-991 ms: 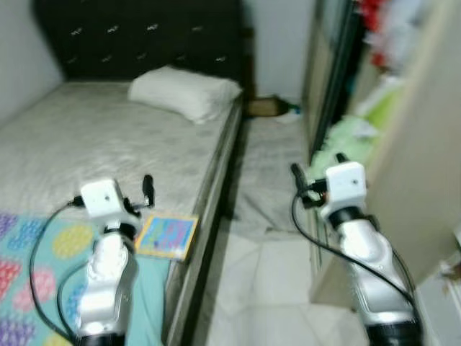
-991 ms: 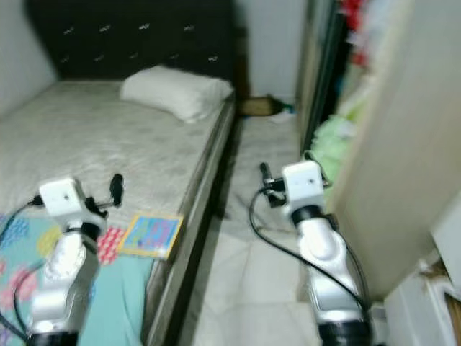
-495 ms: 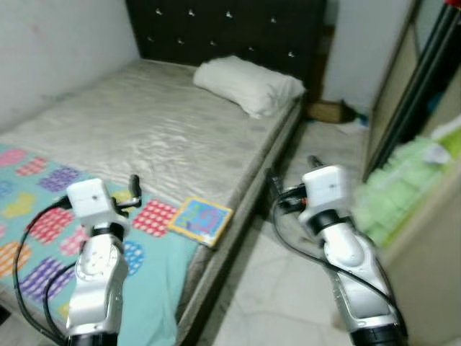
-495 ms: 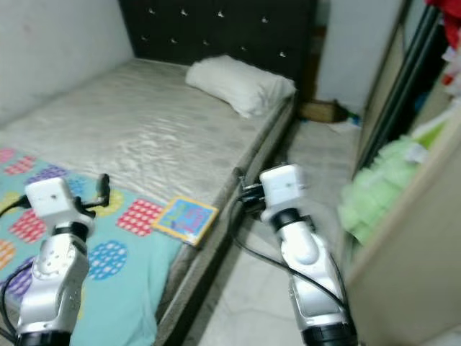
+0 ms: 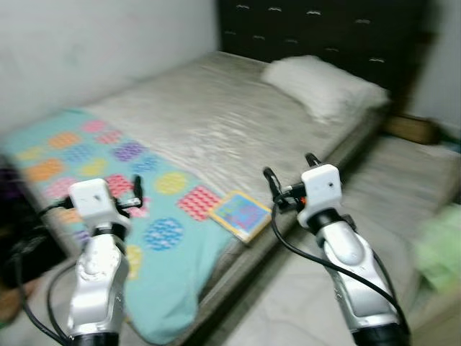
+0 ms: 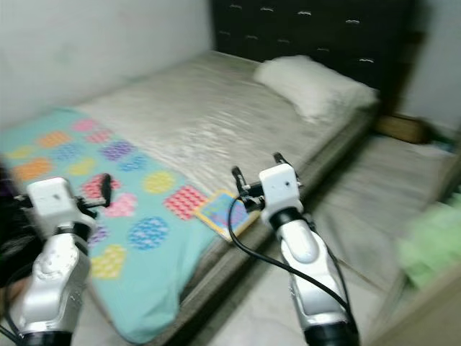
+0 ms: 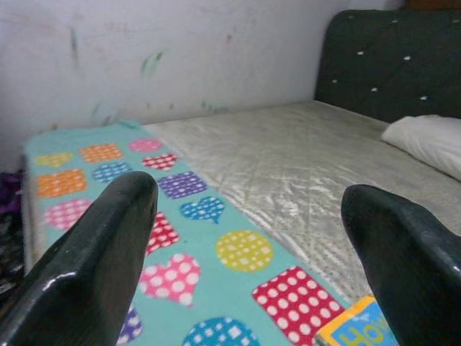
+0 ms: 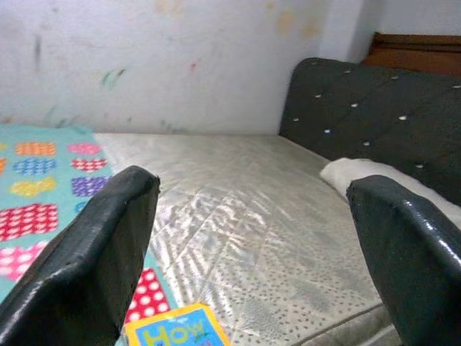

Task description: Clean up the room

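A colourful picture book (image 5: 241,215) lies flat at the near edge of the bed, half on a teal blanket (image 5: 108,166) patterned with hearts and squares. My right gripper (image 5: 288,169) is held up just right of the book, above the bed's edge, open and holding nothing. My left gripper (image 5: 126,194) hovers over the blanket to the book's left, also open and bare. In the wrist views the book's corner (image 8: 176,328) sits low between the spread fingers (image 7: 94,267). A white pillow (image 5: 324,86) rests near the black headboard (image 5: 324,25).
The grey mattress (image 5: 216,108) runs along a white wall (image 5: 86,43) on the left. A narrow floor strip (image 5: 403,187) lies right of the bed, with a brown box (image 5: 410,128) at its far end and green fabric (image 5: 439,245) at the right. Dark clutter (image 5: 18,245) sits at the bed's foot.
The camera has swung left, so the wardrobe side has mostly left the picture and the wall and blanket have come in. Both arms keep the same raised pose with open fingers.
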`<state>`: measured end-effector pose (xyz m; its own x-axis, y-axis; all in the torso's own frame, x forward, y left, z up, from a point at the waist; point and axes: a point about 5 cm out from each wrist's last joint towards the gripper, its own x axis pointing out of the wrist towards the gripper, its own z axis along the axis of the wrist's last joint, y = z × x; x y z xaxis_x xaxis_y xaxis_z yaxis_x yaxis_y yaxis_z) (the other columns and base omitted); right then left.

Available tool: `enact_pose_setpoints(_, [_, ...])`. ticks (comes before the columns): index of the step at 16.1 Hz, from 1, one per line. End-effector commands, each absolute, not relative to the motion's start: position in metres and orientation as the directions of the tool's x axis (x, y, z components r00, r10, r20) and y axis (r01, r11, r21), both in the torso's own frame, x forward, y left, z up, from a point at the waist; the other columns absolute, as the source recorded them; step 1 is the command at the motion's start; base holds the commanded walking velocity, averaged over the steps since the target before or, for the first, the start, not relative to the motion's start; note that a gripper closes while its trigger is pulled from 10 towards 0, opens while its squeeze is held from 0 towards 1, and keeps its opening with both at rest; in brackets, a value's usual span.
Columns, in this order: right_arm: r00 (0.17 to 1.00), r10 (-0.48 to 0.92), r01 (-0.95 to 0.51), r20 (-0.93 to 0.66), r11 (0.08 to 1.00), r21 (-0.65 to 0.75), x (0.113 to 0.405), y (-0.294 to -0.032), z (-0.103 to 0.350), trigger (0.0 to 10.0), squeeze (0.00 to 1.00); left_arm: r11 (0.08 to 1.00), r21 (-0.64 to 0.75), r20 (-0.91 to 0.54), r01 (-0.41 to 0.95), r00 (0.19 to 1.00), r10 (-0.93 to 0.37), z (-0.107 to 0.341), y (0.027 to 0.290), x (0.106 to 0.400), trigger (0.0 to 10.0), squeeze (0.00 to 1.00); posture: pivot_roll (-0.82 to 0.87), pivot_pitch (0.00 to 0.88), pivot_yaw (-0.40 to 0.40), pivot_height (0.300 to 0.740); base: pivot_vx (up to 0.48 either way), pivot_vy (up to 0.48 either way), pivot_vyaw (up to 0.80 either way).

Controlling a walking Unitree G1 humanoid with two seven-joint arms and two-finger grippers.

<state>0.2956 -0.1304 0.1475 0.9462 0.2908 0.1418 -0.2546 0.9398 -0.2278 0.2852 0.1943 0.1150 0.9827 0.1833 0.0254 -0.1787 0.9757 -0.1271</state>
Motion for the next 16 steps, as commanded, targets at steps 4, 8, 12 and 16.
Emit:
enact_pose_setpoints(4, [0.941, 0.299, -0.261, 0.158, 0.940, -0.219, 0.2955, -0.1286, 0.1510, 10.0, 0.00, 0.976, -0.106, 0.035, -0.190, 0.980, 0.195, 0.1179, 0.1974, 0.2867, 10.0, 0.00, -0.12, 0.000, 0.062, 0.740, 0.000, 0.000, 0.80])
enact_pose_setpoints(8, [0.941, 0.299, -0.261, 0.159, 0.940, -0.221, 0.2952, -0.1298, 0.1514, 10.0, 0.00, 0.968, -0.074, 0.027, -0.239, 0.970, 0.241, 0.1161, 0.2039, 0.2847, 10.0, 0.00, -0.12, 0.000, 0.062, 0.740, 0.000, 0.000, 0.80])
enact_pose_setpoints(12, [0.939, 0.303, -0.264, 0.165, 0.939, -0.219, 0.2958, -0.1288, 0.1529, 10.0, 0.00, 0.969, -0.069, 0.026, -0.238, 0.970, 0.240, 0.1163, 0.2032, 0.2860, 10.0, 0.00, -0.12, 0.000, 0.061, 0.740, 0.000, 0.000, 0.80])
enact_pose_setpoints(16, [0.948, 0.254, -0.225, 0.192, 0.961, -0.159, 0.2958, -0.1378, 0.1545, 10.0, 0.00, 0.970, -0.062, 0.013, -0.236, 0.971, 0.238, 0.1135, 0.2058, 0.2859, 10.0, 0.00, -0.12, 0.000, 0.065, 0.740, 0.000, 0.000, 0.51])
